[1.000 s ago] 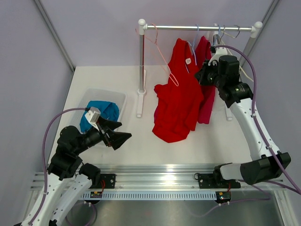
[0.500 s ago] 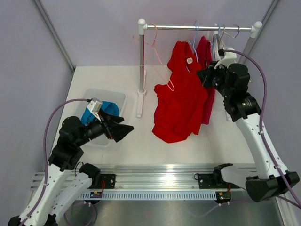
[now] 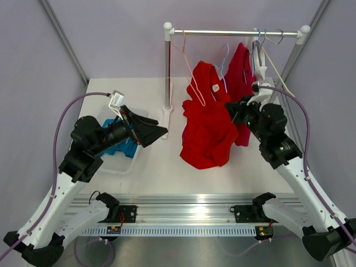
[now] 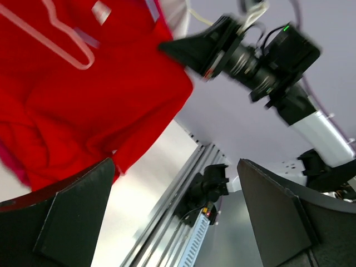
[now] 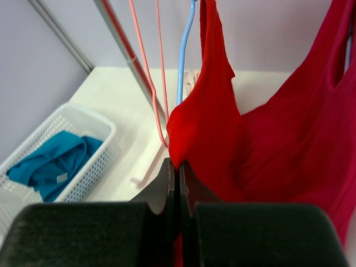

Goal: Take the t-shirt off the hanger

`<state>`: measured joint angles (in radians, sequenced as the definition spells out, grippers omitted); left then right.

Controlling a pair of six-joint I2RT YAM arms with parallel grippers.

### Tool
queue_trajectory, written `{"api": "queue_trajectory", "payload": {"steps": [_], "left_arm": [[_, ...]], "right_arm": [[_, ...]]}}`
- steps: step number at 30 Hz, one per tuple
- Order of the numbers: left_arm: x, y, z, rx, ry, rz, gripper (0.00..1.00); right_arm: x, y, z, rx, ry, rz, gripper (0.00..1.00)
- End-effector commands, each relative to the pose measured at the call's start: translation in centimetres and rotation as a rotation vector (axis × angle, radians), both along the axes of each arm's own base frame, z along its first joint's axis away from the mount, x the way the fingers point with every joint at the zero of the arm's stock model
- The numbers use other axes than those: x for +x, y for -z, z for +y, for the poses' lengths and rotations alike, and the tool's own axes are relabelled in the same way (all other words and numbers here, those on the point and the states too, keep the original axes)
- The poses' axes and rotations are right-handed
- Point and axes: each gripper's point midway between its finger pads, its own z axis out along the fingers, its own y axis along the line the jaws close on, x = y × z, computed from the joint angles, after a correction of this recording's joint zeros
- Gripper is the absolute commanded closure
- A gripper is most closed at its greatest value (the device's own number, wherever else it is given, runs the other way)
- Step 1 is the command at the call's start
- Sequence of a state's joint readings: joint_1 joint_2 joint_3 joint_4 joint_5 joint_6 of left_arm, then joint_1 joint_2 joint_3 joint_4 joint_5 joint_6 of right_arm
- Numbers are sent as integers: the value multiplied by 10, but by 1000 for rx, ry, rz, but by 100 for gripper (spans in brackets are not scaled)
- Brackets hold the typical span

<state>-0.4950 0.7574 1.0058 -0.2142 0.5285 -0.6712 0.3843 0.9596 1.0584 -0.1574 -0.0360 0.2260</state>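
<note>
Garments hang from the silver rail of a white clothes rack [image 3: 233, 33] in the overhead view. A bright red cotton t-shirt [image 3: 208, 119] has its collar up by a light-blue wire hanger [image 3: 223, 57], and its hem is bunched low over the white tabletop [image 3: 167, 167]. A pink wire hanger [image 3: 192, 72] crosses the t-shirt on the side toward the rack's post, and a darker crimson garment [image 3: 243, 69] hangs just behind it. The right claw [image 3: 235, 111] is pressed into the t-shirt's edge. The left claw [image 3: 150, 132] hovers near the cloth without touching it, just beside a white plastic mesh basket [image 3: 127, 164] that holds a crumpled teal garment [image 3: 119, 149].

Left wrist view — the left claw [image 4: 172, 214] is spread wide, with nothing between its black fingers [image 4: 72, 217]. Beyond them the t-shirt [image 4: 83, 105] fills the upper left with the pink wire hanger [image 4: 61, 39] lying against it. The right claw [image 4: 183, 47] meets the cloth's edge from the far side.

Right wrist view — the right claw [image 5: 178, 172] is closed tight, its tips pinching a fold of the t-shirt [image 5: 206, 128]. The light-blue wire hanger [image 5: 186, 50] rises beside the collar, and the pink wire hanger [image 5: 147, 72] hangs to its left, near the rack's slanting post [image 5: 119, 33]. The crimson garment [image 5: 300, 133] fills the right. The basket [image 5: 94, 161] sits lower left on the tabletop [image 5: 128, 105] with the teal garment [image 5: 53, 161] inside.
</note>
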Motion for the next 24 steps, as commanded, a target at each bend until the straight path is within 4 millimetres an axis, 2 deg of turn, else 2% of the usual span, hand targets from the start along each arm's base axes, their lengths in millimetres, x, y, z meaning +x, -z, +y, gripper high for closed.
{"api": "queue_trajectory", "payload": {"steps": [1,2,3,4,5,6,7,8,11,13,14,15,18,21,24], "left_arm": [[-9,-56,-22,-91,54,-82,1],[-3,-59,-28,-93,32,-75,1],[-2,-60,-37,-90,41,-67,1],[-3,-62,-56,-81,74,-51,2],[6,-62,-62,-70,41,-52,3],[8,-61,-72,-65,48,-41,5],[16,-57,-88,-48,60,-18,6],[20,-53,-97,-45,76,13,8],[38,-37,-127,-4,79,58,15],[34,-38,-147,10,103,49,16],[43,-41,-157,21,81,26,16],[41,-42,-165,26,84,16,16],[59,-42,-182,43,44,0,17],[84,-30,-188,90,-44,-6,21],[97,-16,-194,128,-80,4,32]], "right_arm": [[-27,-28,3,95,17,-113,100],[-32,-14,5,96,16,-89,100],[-44,-19,1,125,15,-105,100],[-51,-12,5,144,-3,-83,100],[-56,1,6,145,-7,-61,100],[-65,-2,4,166,-10,-72,100],[-72,5,9,165,-34,-50,100],[-76,13,11,161,-43,-34,100],[-95,15,17,170,-91,-37,100],[-103,17,18,168,-101,-34,100],[-111,16,22,176,-128,-39,100],[-114,18,21,174,-128,-35,100],[-125,15,23,184,-160,-44,100],[-133,13,19,191,-175,-49,100],[-140,11,17,200,-195,-57,100]]}}
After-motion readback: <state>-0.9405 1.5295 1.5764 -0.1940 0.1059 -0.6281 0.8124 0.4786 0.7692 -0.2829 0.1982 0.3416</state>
